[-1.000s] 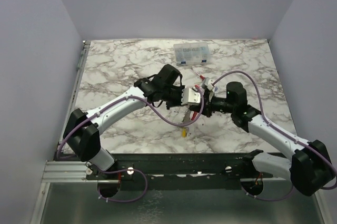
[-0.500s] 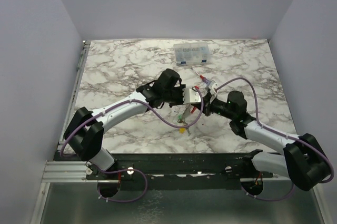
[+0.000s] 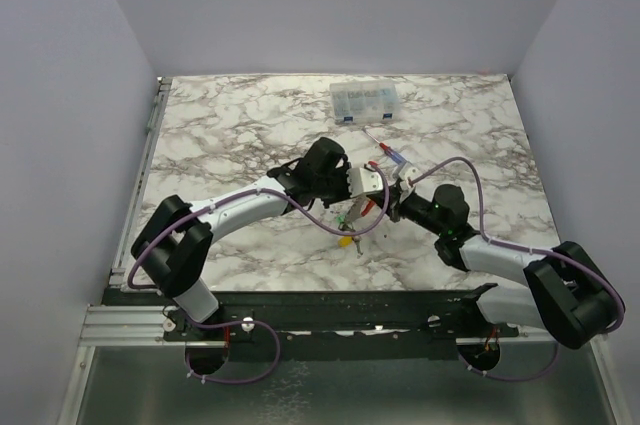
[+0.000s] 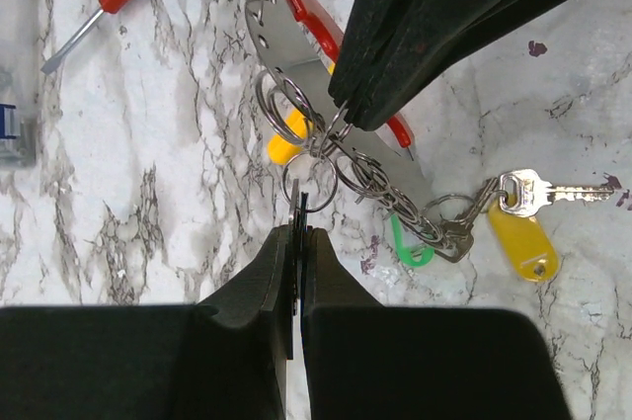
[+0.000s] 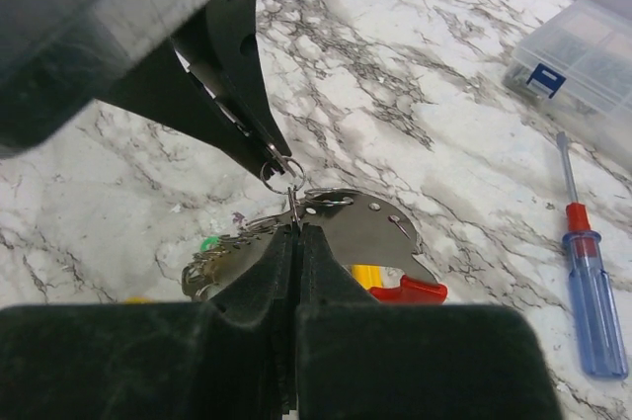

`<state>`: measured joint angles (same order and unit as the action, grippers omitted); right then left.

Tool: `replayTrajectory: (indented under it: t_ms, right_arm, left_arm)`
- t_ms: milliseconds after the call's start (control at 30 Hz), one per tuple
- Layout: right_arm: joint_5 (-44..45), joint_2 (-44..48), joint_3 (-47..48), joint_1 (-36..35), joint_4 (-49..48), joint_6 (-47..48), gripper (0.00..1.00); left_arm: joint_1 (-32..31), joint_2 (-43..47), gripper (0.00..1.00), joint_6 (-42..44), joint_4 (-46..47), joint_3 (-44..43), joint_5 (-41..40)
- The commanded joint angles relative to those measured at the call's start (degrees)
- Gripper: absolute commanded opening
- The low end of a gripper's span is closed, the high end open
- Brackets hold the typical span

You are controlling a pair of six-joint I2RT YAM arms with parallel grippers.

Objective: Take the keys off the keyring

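The keyring, a silvery plate (image 4: 296,54) with a red band (image 4: 308,7), hangs between both grippers over the marble; it also shows in the top view (image 3: 370,209) and the right wrist view (image 5: 355,227). My left gripper (image 4: 299,232) is shut on a small split ring (image 4: 312,181) of the bunch. My right gripper (image 5: 294,230) is shut on a thin ring linked to it, its fingers (image 4: 415,35) coming in from the other side. A silvery key (image 4: 538,193) with a yellow tag (image 4: 523,242), a green tag (image 4: 410,247) and more rings trail from the plate.
A blue-and-red-handled screwdriver (image 5: 588,282) lies on the marble behind the grippers, also in the top view (image 3: 388,153). A clear plastic parts box (image 3: 365,102) stands at the back. Grey walls close in the table (image 3: 230,135) on three sides.
Both arms have dropped lower, the left gripper most. The grippers stay shut but have moved down and sideways, and the key bunch has sunk a little closer to the marble.
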<state>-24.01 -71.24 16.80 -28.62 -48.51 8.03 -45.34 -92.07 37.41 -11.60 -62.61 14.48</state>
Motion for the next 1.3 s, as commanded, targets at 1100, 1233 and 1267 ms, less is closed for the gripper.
replayTrajectory:
  t_ms: [1100,1233,1267]
  right_arm:
    - [-1.0,-6.2,-1.4,-0.5,-10.6,6.8,0.01]
    - [-1.4,-6.8,-0.4,-0.6,-10.3,6.6,0.01]
    - [-1.5,-6.9,-0.3,-0.7,-10.2,6.5,0.01]
  left_arm:
    - [-2.6,4.4,0.0,8.4,3.5,0.4,-2.3]
    - [-4.0,5.1,0.0,9.8,4.4,0.6,-3.3]
    - [-4.4,5.2,0.0,10.3,4.6,0.6,-3.6]
